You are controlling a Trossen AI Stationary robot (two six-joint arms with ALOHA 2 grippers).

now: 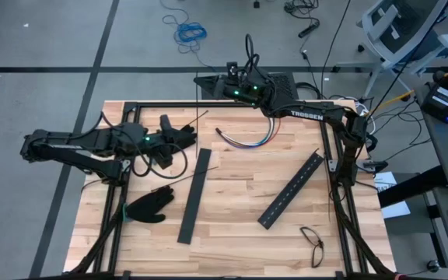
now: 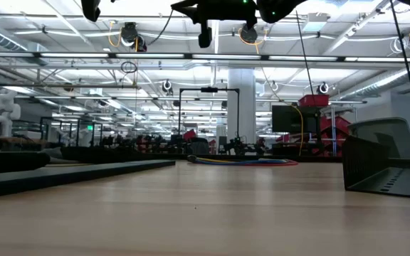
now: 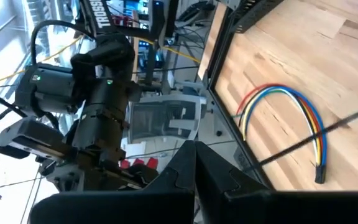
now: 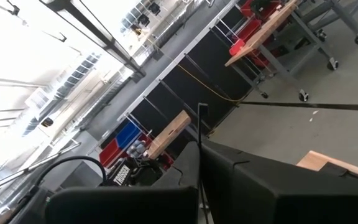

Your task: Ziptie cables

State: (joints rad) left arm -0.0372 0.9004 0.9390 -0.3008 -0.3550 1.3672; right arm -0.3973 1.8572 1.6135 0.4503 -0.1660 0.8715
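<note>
The cables (image 1: 246, 138), a curved bundle of red, blue, white and yellow wires, lie flat on the table near its far edge; they also show in the left wrist view (image 3: 284, 109) and the low view (image 2: 240, 161). My left gripper (image 1: 187, 134) hovers left of them, nearly shut and empty. My right gripper (image 1: 201, 80) is raised beyond the table's far edge, shut, with a long thin dark ziptie held across its tips. My left gripper (image 3: 194, 152) holds nothing. The strip runs down toward the table, to the left of the cables. My right gripper (image 4: 201, 149) pinches the thin strip between its two fingertips. A long end hangs below the tips, in the air and clear of the table.
Two long black slotted bars (image 1: 194, 194) (image 1: 290, 189) lie on the table's middle and right. A black glove (image 1: 150, 206) lies near left, glasses (image 1: 312, 243) near right. A black frame (image 1: 162, 106) runs around the table edge.
</note>
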